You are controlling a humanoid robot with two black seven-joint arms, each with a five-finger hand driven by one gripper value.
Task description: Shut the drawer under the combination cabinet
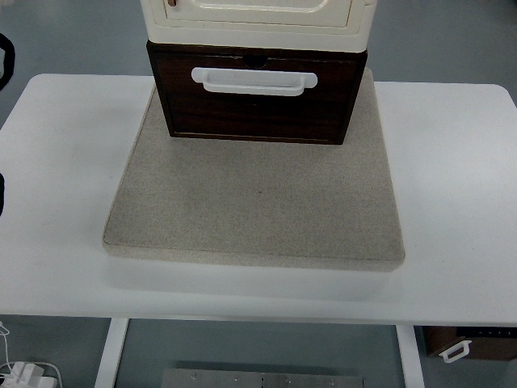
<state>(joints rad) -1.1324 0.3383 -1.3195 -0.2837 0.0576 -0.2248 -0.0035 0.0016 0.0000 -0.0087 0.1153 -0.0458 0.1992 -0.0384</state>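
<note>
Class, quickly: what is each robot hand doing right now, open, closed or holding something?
Left hand: only a black sliver shows at the picture's left edge; its state cannot be told.
Right hand: not in view.

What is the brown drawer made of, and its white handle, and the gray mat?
The drawer looks like dark wood or wood veneer, with faint grain and a dull sheen. Its handle looks like smooth, glossy plastic. The mat looks like speckled felt or coarse fabric, matte.
</note>
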